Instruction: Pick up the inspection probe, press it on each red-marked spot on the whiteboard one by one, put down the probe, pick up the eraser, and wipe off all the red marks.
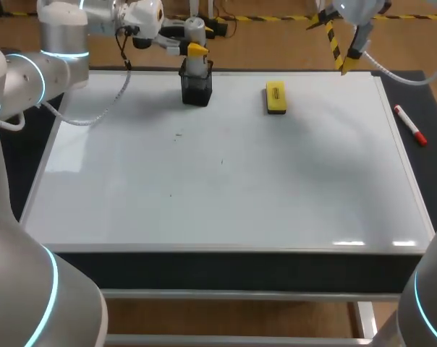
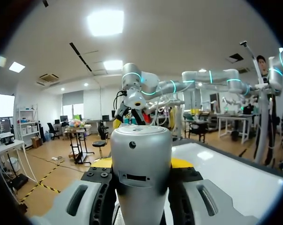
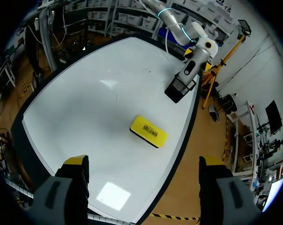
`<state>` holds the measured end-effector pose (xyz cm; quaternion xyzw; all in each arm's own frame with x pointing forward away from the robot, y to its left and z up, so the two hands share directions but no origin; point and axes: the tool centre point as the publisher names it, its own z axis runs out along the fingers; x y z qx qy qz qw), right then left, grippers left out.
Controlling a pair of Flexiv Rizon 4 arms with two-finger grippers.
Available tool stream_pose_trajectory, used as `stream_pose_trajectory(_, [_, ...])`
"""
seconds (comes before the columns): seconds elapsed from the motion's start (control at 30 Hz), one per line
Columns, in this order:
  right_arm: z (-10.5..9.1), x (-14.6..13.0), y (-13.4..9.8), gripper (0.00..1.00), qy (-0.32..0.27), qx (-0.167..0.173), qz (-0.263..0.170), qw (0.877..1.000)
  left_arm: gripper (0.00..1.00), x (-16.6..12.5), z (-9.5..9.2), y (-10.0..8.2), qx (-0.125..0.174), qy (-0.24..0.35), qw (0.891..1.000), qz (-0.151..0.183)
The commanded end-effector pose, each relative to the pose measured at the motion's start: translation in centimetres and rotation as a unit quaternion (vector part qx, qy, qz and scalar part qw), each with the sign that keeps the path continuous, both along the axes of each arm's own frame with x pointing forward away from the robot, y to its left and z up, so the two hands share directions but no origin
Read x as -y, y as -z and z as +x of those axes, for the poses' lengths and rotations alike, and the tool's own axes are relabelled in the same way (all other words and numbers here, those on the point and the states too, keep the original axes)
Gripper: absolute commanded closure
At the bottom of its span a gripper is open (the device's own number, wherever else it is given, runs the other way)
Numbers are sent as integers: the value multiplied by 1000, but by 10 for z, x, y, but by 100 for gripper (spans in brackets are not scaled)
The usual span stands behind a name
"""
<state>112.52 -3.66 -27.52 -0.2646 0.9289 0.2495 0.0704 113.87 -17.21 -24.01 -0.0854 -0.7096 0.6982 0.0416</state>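
Observation:
The inspection probe, a silver cylinder, stands upright in a black holder at the back of the whiteboard. My left gripper is shut on the probe from both sides. In the left wrist view the probe fills the gap between the fingers. The yellow eraser lies flat on the board to the right of the holder. My right gripper hangs open above the board's far right corner. Its view looks down on the eraser and the holder. I see only a few tiny dark specks on the board.
A red-capped marker lies on the dark table just right of the board's frame. The board's near edge runs along the front of the table.

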Motion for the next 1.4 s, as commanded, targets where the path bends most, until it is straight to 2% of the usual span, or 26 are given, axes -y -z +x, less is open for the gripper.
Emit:
stream_pose_trajectory(0.03, [0, 0, -1, 0, -1, 0, -3, 1000, 100, 1, 11, 13, -10, 111, 994, -4])
stream_pose_trajectory(0.6, [0, 0, -1, 0, -1, 0, -3, 1000, 100, -2, 14, 34, -26, 107, 994, -8])
stream_pose_trajectory(1.07, [0, 0, -1, 0, -1, 0, -3, 1000, 100, -1, 14, 40, -29, 116, 993, -6])
stream_pose_trajectory(1.13, [0, 0, -1, 0, -1, 0, -3, 1000, 66, -1, 13, 40, -27, 120, 992, -9])
stream_pose_trajectory(1.2, [0, 0, -1, 0, -1, 0, -3, 1000, 0, -1, 13, 39, -27, 120, 992, -8])
stream_pose_trajectory(1.4, [0, 0, -1, 0, -1, 0, -3, 1000, 0, -6, 13, 33, -21, 114, 993, 2])
